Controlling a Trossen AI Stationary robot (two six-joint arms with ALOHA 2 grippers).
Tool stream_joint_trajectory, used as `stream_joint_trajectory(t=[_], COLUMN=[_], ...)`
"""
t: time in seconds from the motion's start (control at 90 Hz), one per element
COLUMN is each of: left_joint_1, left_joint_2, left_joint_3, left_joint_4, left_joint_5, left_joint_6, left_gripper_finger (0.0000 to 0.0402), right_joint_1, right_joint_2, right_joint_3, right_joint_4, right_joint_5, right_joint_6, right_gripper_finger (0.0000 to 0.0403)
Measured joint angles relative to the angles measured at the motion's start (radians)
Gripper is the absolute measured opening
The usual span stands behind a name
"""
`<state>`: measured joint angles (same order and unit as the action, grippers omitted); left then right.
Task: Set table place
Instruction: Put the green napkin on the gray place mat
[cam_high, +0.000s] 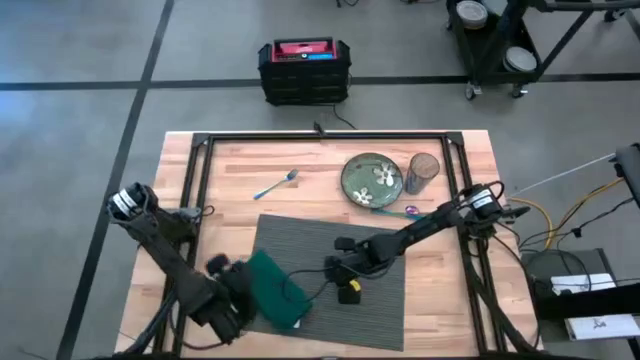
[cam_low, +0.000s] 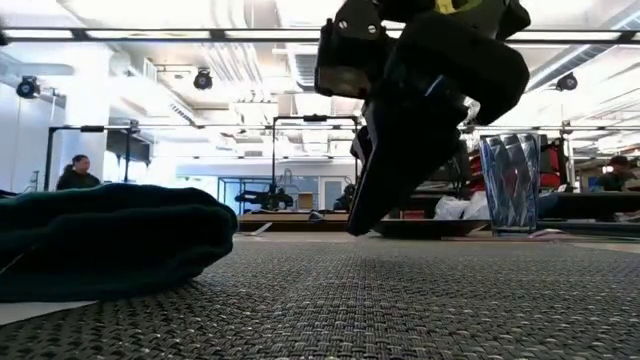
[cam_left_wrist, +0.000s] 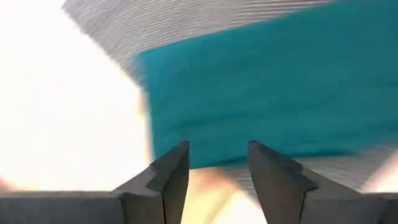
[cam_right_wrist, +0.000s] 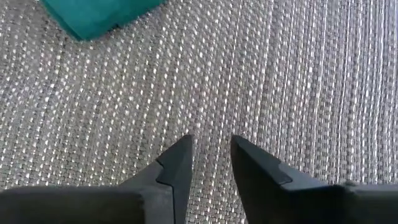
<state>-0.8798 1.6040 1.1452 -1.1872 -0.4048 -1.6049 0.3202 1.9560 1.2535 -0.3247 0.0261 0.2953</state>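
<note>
The dark grey ribbed placemat (cam_high: 345, 245) lies in the middle of the light-wood table (cam_high: 230, 170). A folded dark green napkin (cam_high: 277, 289) rests on the placemat's near left corner; it also shows in the low view as the napkin (cam_low: 100, 240). My left gripper (cam_left_wrist: 217, 152) is open just short of the napkin's (cam_left_wrist: 273, 87) edge, fingers on the table's left side of it. My right gripper (cam_right_wrist: 210, 146) hangs over the placemat's (cam_right_wrist: 280, 74) middle, pointing down, its fingers a small gap apart with nothing between them. In the low view its fingertip (cam_low: 356, 228) is close above the mat.
At the far side of the table stand a green flowered plate (cam_high: 372, 180) and a clear glass (cam_high: 423, 170). A blue-handled fork (cam_high: 275, 185) lies at the far left, and a small purple-handled utensil (cam_high: 408, 210) lies by the plate. Bare wood shows left and right of the mat.
</note>
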Motion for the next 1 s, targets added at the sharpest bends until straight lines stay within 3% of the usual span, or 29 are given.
stream_joint_trajectory(t=[0.122,0.289,0.511,0.856,1.0], left_joint_1=[0.054,0.16,0.249,0.259,0.26], left_joint_2=[-0.117,-0.324,-0.528,-0.497,-0.452], left_joint_3=[-0.14,-0.373,-0.628,-0.742,-0.716], left_joint_4=[0.081,0.306,0.579,0.837,0.855], left_joint_5=[0.0,0.055,0.165,0.221,0.234], left_joint_6=[-0.021,0.079,0.175,0.285,0.375], left_gripper_finger=[0.0188,0.0225,0.0239,0.0202,0.0148], right_joint_1=[-0.008,-0.007,0.002,0.009,0.009], right_joint_2=[0.0,0.0,-0.007,-0.005,-0.005], right_joint_3=[-0.015,-0.037,-0.098,-0.154,-0.153], right_joint_4=[0.001,0.002,0.071,0.203,0.2], right_joint_5=[0.0,0.0,0.004,0.008,0.008], right_joint_6=[0.018,0.027,0.046,0.032,0.019], right_gripper_finger=[0.0126,0.0151,0.0169,0.0156,0.0147])
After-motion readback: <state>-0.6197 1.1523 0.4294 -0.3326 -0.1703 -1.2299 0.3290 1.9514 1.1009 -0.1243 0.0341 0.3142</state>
